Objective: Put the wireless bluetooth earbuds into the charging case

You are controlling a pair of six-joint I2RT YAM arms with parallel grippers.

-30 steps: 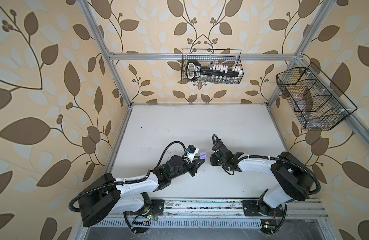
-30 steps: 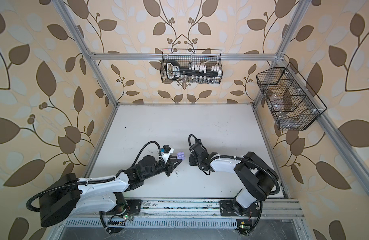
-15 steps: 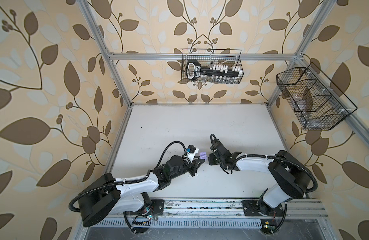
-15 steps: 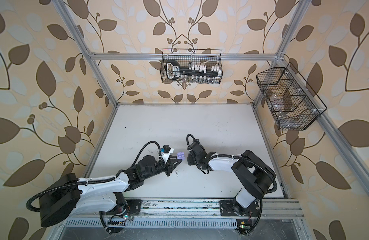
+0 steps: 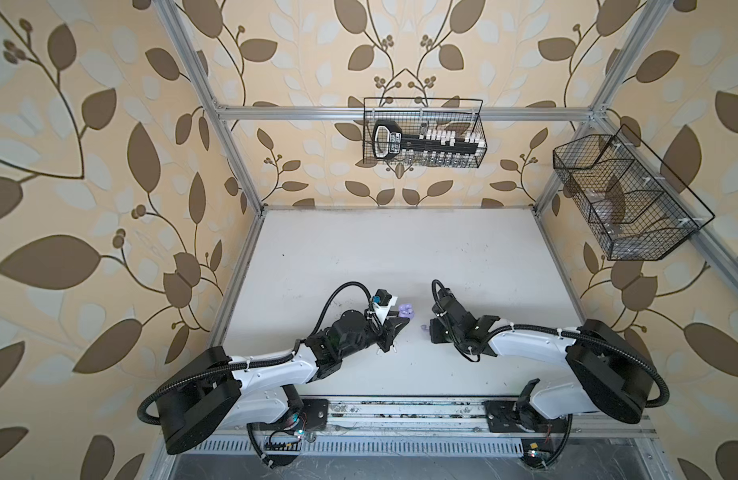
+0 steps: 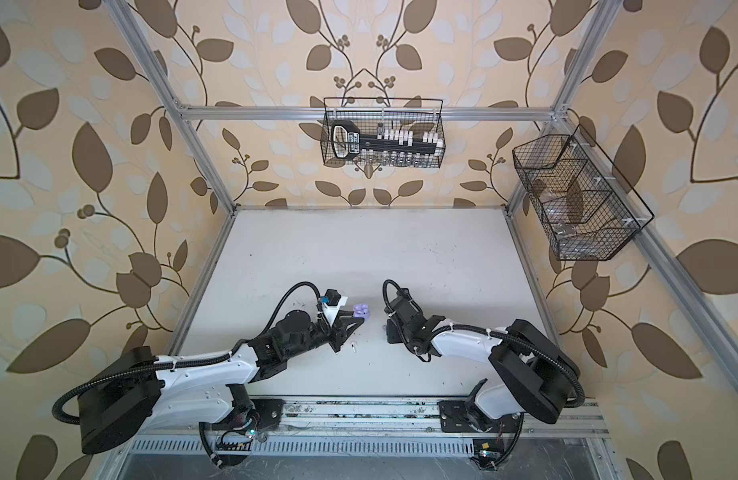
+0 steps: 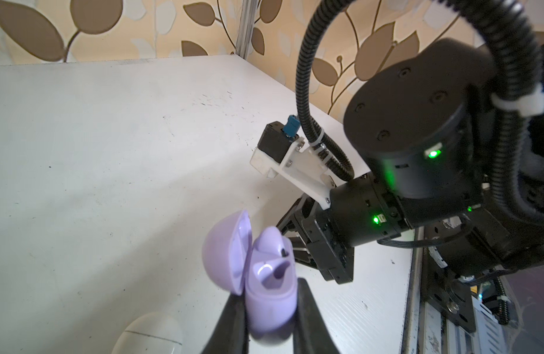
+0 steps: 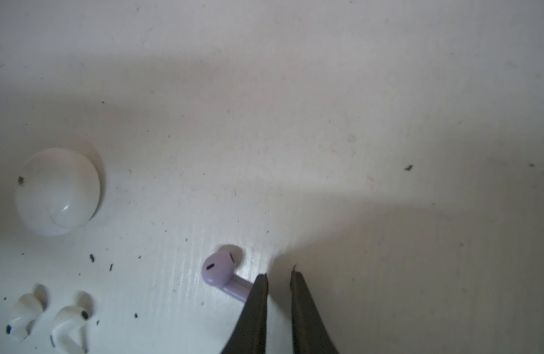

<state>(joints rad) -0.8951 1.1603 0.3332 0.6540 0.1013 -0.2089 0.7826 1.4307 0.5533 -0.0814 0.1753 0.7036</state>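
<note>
The left end effector (image 7: 269,294) is clamped on the lilac charging case (image 7: 264,285), its 2 dark tapered fingers (image 7: 307,309) pressing the smooth rounded base from either side. The glossy domed lid stands hinged open, and a seated earbud (image 7: 272,242) bulges from 1 socket beside a hollow, shiny well. The right end effector (image 8: 279,275) hangs low over the matte, scuffed white surface (image 8: 356,92), its slim black fingers almost together, with only a thin slit between them and nothing in it. Just beside 1 finger lies the loose lilac earbud (image 8: 221,268), a rounded bud with 2 short dark slots and a cylindrical stem that runs behind that finger's outer edge; whether they touch I cannot tell. Well apart from it sits a closed white case (image 8: 57,191), egg-smooth and glossy, and near that lie 2 white earbuds (image 8: 68,326), stemmed and dark-tipped, side by side among dark specks
</note>
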